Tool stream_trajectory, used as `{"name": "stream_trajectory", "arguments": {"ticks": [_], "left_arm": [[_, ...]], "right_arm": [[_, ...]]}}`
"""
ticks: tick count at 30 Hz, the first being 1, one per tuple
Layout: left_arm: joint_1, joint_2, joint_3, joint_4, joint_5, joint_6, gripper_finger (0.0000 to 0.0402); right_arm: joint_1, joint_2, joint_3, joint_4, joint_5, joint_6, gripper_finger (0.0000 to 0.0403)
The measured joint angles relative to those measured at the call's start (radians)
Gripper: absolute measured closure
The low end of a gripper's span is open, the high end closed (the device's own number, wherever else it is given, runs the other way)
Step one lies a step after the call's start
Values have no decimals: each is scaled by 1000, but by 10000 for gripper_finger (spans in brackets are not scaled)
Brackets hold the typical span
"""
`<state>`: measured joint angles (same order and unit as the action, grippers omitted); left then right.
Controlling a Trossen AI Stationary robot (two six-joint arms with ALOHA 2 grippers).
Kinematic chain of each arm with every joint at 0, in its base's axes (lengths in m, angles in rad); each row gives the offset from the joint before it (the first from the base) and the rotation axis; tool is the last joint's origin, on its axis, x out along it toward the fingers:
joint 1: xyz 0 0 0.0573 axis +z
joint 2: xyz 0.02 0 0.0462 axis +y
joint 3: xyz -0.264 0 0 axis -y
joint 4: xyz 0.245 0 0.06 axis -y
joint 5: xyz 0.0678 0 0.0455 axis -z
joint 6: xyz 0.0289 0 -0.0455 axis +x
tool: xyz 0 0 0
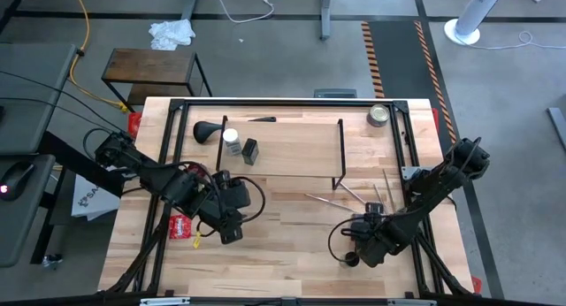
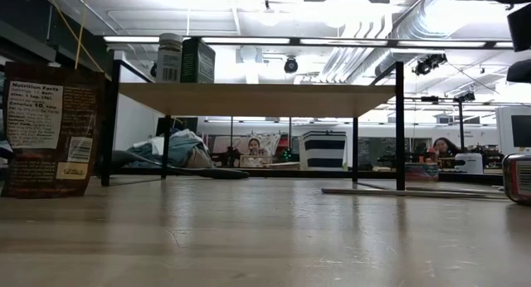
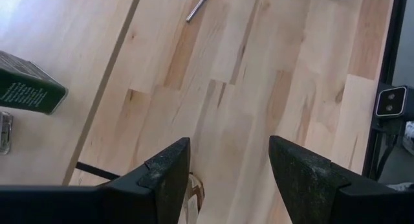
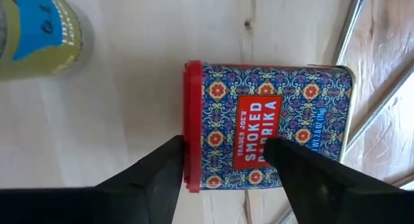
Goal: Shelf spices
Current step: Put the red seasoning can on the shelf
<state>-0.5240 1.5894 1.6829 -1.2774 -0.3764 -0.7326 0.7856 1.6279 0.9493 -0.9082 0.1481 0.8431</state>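
The right tool, fingers apart, hangs directly over the paprika tin, which lies flat, its long axis crossing the gap. The left tool, also apart, waits over bare tabletop.

Overhead looks straight down, low looks level across; both show the shelf.

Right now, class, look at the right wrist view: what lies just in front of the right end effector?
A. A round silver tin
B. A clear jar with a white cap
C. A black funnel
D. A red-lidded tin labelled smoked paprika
D: the right end effector has its open fingers over a patterned blue paprika tin with a red lid, lying on its side on the tabletop.
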Motion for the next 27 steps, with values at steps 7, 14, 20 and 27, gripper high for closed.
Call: {"name": "stream_trajectory", "arguments": {"ticks": [7,14,20,27], "left_arm": [[0,0,0,-1,-25,-31,197],[0,0,0,0,-43,-48,197],[0,0,0,15,-58,-16,197],[1,0,3,20,-89,56,197]], "right_arm": [[1,44,6,35,38,-6,248],[0,37,29,9,14,32,386],[-9,52,132,-102,-10,47,402],[-13,51,261,-266,13,29,399]]}}
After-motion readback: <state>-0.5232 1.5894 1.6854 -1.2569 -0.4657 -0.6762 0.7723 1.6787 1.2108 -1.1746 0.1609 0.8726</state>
